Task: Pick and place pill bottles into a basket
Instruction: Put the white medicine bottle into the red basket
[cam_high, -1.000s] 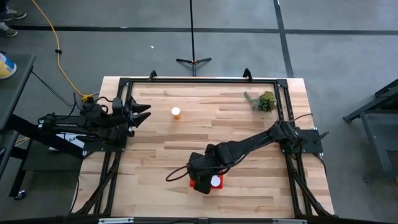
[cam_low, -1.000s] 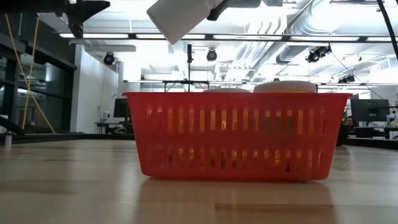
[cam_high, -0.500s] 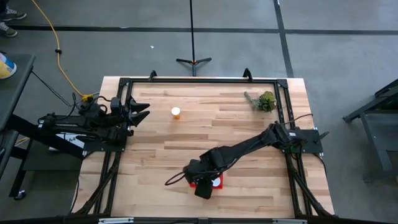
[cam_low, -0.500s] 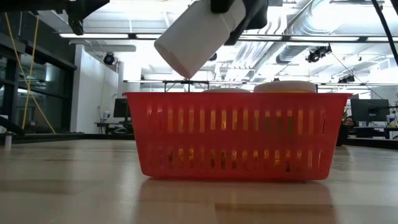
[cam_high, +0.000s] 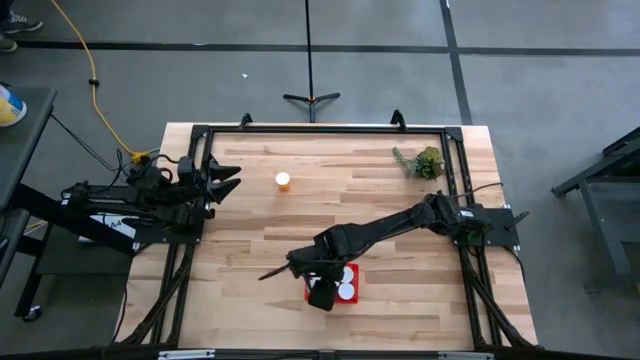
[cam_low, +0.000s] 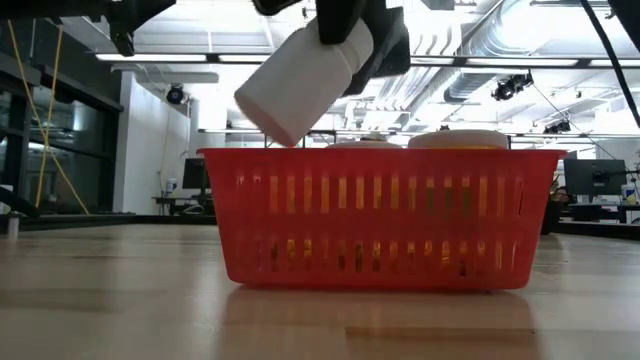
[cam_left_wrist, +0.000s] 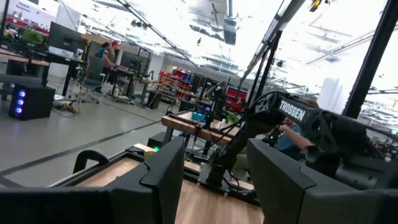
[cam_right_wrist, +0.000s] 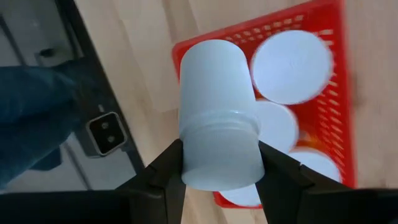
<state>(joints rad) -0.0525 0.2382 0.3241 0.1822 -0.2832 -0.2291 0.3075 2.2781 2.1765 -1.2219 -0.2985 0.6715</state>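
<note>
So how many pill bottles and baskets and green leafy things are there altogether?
pill bottles: 6 (1 in the right gripper, 1 standing on the table, 4 white caps showing in the basket)
basket: 1
green leafy clump: 1
Total: 8

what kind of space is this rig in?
Probably a robotics lab or open workshop: exposed ceiling ducts, desks with monitors and a seated person beyond the wooden table, on a bare concrete floor.
</note>
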